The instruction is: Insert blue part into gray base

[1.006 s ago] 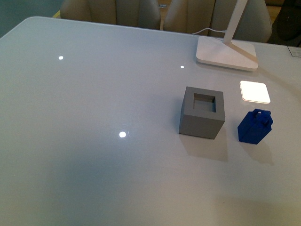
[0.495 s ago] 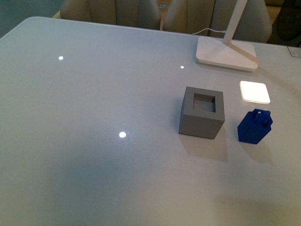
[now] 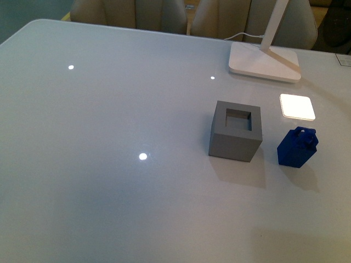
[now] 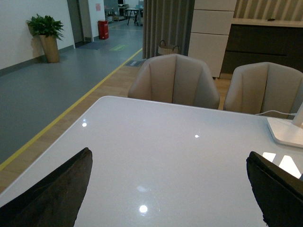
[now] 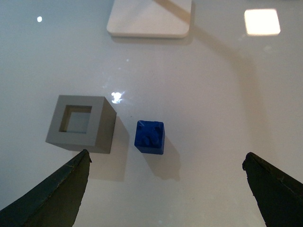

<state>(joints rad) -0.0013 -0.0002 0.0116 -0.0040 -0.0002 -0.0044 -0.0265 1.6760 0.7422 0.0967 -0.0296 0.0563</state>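
The gray base (image 3: 236,131), a matte gray cube with an empty square recess on top, stands on the white table right of centre. The blue part (image 3: 297,147) stands just to its right, apart from it, knob up. Neither arm shows in the front view. In the right wrist view the gray base (image 5: 81,123) and the blue part (image 5: 150,136) lie ahead of my right gripper (image 5: 165,189), which is open, empty and held above the table. My left gripper (image 4: 170,189) is open and empty over bare table, with neither object in its view.
A white lamp foot (image 3: 265,61) with its slanted arm stands at the back right, with a bright lamp reflection (image 3: 297,107) on the table before it. Beige chairs (image 4: 174,80) stand behind the far table edge.
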